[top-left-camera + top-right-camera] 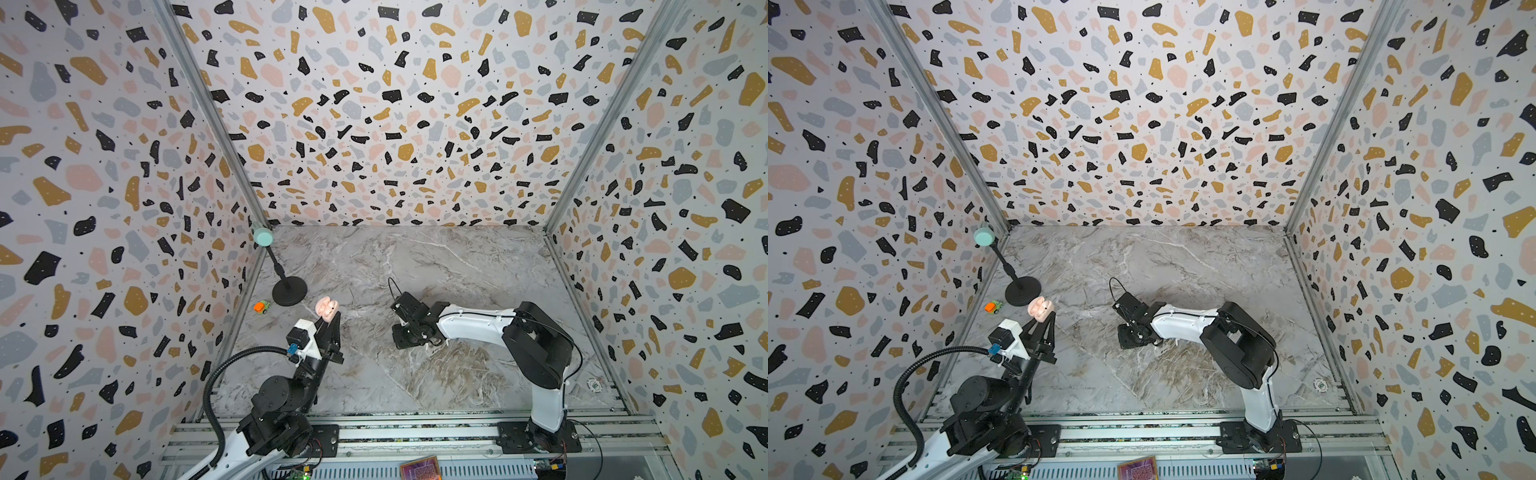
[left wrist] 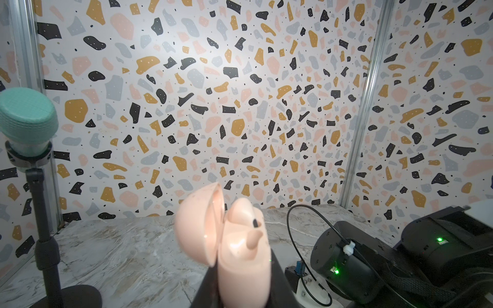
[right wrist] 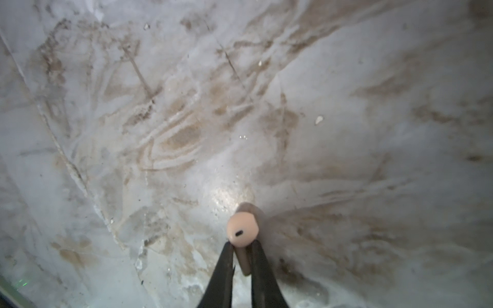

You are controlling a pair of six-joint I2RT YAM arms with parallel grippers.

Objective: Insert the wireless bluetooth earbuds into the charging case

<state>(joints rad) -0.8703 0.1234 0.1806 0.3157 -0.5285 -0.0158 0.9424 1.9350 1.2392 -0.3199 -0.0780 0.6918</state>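
Note:
A pale pink charging case (image 1: 327,309) (image 1: 1040,309) hangs above the left side of the table with its lid swung open, and my left gripper (image 1: 330,322) (image 2: 241,277) is shut on its lower body. In the left wrist view the case (image 2: 240,256) shows one pink earbud (image 2: 245,216) seated in its top. My right gripper (image 3: 243,246) points down at the marble near mid-table (image 1: 411,334) and is shut on the stem of another pink earbud (image 3: 242,229), close over the surface. The top views hide that earbud under the wrist.
A black stand (image 1: 289,291) with a mint-green head (image 1: 262,237) rises at the back left, close to the held case. A small orange and green toy (image 1: 261,306) lies by the left wall. A white round token (image 1: 594,384) sits near the right wall. Patterned walls enclose three sides.

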